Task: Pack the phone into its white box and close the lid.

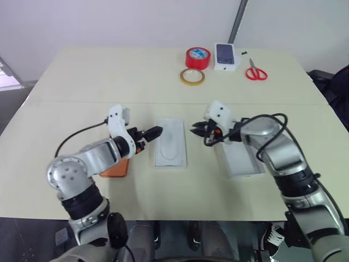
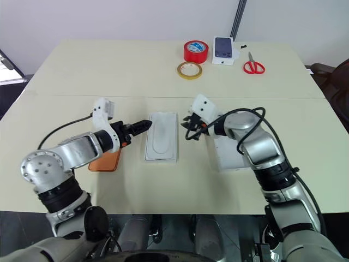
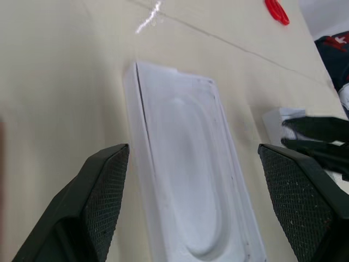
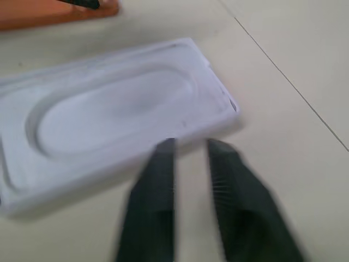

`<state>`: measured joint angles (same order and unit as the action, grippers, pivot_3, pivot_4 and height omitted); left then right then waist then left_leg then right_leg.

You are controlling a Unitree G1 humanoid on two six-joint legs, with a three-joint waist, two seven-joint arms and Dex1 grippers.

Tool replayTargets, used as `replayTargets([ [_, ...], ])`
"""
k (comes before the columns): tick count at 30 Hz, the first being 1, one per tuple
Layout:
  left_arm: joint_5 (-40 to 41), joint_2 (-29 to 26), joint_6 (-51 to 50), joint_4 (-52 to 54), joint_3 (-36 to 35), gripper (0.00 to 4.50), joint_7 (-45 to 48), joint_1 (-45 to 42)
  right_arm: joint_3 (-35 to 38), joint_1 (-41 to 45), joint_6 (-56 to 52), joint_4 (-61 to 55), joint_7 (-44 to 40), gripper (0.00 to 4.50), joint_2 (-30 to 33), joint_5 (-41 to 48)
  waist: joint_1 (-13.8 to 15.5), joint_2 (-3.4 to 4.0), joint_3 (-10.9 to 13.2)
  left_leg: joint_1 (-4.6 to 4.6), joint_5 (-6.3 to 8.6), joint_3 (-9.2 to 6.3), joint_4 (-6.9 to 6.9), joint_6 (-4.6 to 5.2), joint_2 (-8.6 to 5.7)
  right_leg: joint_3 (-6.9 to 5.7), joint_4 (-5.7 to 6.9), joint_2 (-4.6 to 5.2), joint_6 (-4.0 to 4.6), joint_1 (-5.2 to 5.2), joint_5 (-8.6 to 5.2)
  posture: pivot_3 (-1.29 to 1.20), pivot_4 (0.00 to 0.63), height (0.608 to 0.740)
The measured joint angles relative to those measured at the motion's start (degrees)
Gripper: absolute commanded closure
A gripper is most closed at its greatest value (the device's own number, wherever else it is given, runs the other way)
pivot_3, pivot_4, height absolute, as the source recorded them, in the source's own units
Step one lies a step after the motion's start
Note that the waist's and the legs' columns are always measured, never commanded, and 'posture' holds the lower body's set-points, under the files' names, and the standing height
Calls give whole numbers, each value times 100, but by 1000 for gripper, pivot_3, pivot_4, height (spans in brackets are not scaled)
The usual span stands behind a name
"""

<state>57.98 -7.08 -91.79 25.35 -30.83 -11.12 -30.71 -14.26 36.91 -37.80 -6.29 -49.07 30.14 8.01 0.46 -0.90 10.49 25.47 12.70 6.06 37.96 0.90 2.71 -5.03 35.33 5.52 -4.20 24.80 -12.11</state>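
Left eye view looks down on a pale beige counter [image 1: 163, 82] with a seam line running across it, sitting against a plain white wall with a grey pole leaning in the back corner. The left claw [image 1: 154, 132] has its fingers spread wide and nothing in them; in its wrist view the gap between the pads frames the white tray with the phone-shaped hollow, which I take to be the box base, lying flat just past the fingertips. The phone [image 1: 115, 168] is orange and sits flat on the counter behind and beneath the left claw, mostly hidden under that arm. The right claw [image 1: 197, 130] is pinched down to a thin gap, gripping nothing, hovering just off the box base's other long edge, so the box base lies between the two claws. The white lid [image 1: 240, 161] is behind the right claw, under that forearm, flat on the counter. Way beyond both claws at the far edge are a red tape roll [image 1: 197, 57], a thin yellow tape ring [image 1: 192, 76], a small white box with a dark phone picture [image 1: 226, 57] and red scissors [image 1: 255, 71]. Dark floor shows off the left side.
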Motion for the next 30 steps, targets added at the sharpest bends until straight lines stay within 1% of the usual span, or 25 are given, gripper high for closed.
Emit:
replayTargets([
  [1, -37, -223, 81, 52, 87, 536, 118, 35, -63, 67, -28, 10, 32, 4469, -85, -6, -2, 0, 0, 0, 0, 0, -1, 0, 0, 0, 1, 0, 0, 0, 0, 0, 150, 736],
  [2, -172, -713, 311, 192, 351, 536, 355, 221, -163, 169, -53, 55, 86, 4469, -230, -48, -31, 0, 0, -1, 0, 4, -3, -1, 1, 0, 5, -1, 0, 5, 0, 0, 150, 736],
  [3, -309, -1090, 478, 264, 548, 536, 541, 366, -231, 209, -54, 74, 140, 4469, -312, -82, -58, 1, 0, -1, 0, 5, -6, -4, 1, 0, 7, 0, 0, 7, 0, 0, 150, 736],
  [4, -612, -1598, 953, 419, 843, 536, 882, 664, -349, 297, -55, 210, 224, 4469, -451, -158, -96, 1, -1, 0, -1, 6, -10, -8, 2, 1, 12, 2, 1, 13, 0, 0, 150, 736],
  [5, -900, -1973, 1387, 514, 1100, 536, 1206, 924, -419, 360, -55, 339, 334, 4469, -569, -244, -111, 1, 0, 1, -1, 6, -11, -13, 4, 1, 10, 3, 3, 13, 1, 0, 150, 736],
  [8, -1708, -2808, 2921, 772, 1688, 536, 2228, 1816, -610, 638, -15, 872, 666, 4469, -966, -498, -133, 1, 0, 8, 8, 16, -17, -32, 10, 7, 6, 11, 9, 31, 2, 0, 150, 736],
  [10, -2125, -3151, 3791, 853, 1878, 536, 2896, 2442, -714, 804, 127, 1219, 831, 4469, -1180, -661, -144, 3, -1, 14, 6, 27, -34, -37, 8, 17, 4, 16, 11, 51, 3, 0, 150, 736],
  [13, -2363, -3236, 4478, 842, 1872, 536, 3472, 2919, -843, 874, 353, 1627, 948, 4469, -1380, -838, -100, 3, -1, 21, -2, 25, -55, -49, 6, 16, -7, 21, 13, 62, 4, 0, 150, 736],
  [16, -2277, -3212, 4809, 858, 1750, 536, 3856, 3175, -930, 928, 526, 1988, 1012, 4469, -1588, -965, -142, 3, -1, 21, -5, 26, -64, -53, 9, 17, -9, 26, 17, 64, 7, 0, 150, 736],
  [21, -1970, -3195, 4871, 1038, 1536, 536, 4236, 3531, -974, 1046, 707, 2447, 1094, 4469, -1735, -1157, -157, 4, 0, 18, -9, 25, -71, -57, 14, 16, -8, 8, 16, 65, 7, 0, 150, 736],
  [30, -1859, -3340, 4879, 1188, 1494, 536, 4558, 3875, -992, 1068, 782, 2550, 1007, 4469, -1765, -1361, -151, 5, 0, 11, -11, 26, -70, -57, 14, 15, -7, 4, 15, 60, 6, 0, 150, 736],
])
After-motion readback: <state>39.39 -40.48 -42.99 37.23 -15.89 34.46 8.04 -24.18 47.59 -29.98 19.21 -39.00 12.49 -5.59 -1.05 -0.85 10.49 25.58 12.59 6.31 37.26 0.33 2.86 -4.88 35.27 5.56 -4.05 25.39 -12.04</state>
